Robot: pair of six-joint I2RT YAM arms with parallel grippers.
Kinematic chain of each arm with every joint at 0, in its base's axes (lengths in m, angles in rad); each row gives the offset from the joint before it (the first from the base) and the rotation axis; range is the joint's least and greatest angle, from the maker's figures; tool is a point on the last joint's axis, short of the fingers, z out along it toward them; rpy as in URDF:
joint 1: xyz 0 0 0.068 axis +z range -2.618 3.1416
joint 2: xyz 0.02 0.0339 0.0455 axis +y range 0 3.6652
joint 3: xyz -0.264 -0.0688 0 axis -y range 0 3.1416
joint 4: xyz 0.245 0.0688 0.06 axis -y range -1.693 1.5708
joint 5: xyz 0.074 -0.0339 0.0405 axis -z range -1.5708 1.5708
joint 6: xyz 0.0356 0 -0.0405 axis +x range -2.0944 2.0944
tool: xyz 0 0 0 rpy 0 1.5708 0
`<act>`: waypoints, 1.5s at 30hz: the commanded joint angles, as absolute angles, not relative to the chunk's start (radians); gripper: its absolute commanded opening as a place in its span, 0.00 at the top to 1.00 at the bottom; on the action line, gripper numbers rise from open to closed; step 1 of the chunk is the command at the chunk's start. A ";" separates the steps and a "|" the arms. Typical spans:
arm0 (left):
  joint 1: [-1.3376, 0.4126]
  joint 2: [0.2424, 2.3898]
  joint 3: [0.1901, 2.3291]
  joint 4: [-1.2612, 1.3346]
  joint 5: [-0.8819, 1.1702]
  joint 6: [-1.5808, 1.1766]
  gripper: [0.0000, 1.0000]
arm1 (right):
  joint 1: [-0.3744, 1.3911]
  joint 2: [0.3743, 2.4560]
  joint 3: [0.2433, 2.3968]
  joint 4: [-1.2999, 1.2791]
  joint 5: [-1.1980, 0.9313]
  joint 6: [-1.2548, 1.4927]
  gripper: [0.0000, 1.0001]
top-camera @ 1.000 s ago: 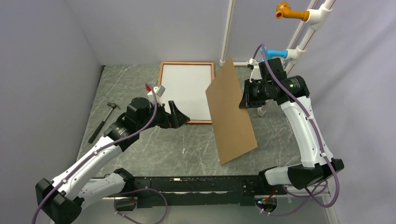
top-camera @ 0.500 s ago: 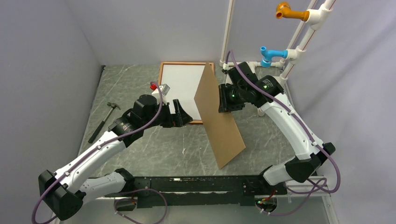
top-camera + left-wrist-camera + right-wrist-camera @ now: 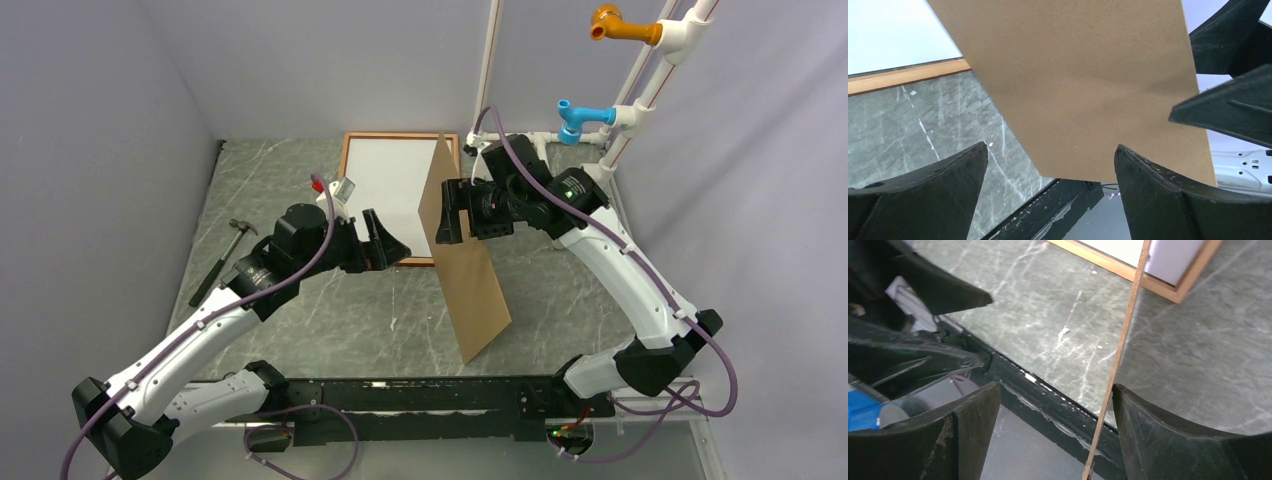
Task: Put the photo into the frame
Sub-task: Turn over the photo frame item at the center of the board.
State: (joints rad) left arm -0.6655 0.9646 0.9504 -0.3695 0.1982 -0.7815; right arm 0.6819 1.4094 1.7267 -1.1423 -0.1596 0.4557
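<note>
Grey marbled table (image 3: pixel 300 310): frame (image 3: pixel 400 136) flat at far centre, photo (image 3: pixel 390 195) white-side-up inside. Backing board (image 3: pixel 468 275) near-upright at its right edge, long axis near-to-far. Your right gripper (image 3: pixel 447 212) straddles it, jaws apart; left gripper (image 3: pixel 388 243) wide, empty, facing it.

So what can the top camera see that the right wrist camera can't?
Only the top view shows the small dark-handled hammer, the blue pipe elbow and the orange pipe elbow. Only the right wrist view shows the flat brown backing board edge-on, a thin line between the open fingers of the right claw. Both show that board, the reddish-brown wooden frame and the grey marbled table.
</note>
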 commanded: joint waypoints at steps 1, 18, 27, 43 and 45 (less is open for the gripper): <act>-0.670 0.942 0.991 -0.298 0.245 -0.822 0.01 | 0.691 1.346 1.739 -1.016 -0.277 0.476 0.15; -0.669 0.938 0.932 -0.120 0.363 -0.890 0.01 | 0.690 1.296 1.609 -0.877 -0.404 0.508 0.11; -0.668 0.978 1.013 -0.329 0.312 -0.817 0.04 | 0.646 1.278 1.623 -0.987 -0.204 0.473 0.10; -0.668 1.011 1.027 -0.511 0.123 -0.771 0.67 | 0.601 1.242 1.536 -0.939 -0.229 0.487 0.10; -0.668 1.013 1.026 -0.519 0.103 -0.770 0.76 | 0.589 1.231 1.524 -0.930 -0.240 0.492 0.10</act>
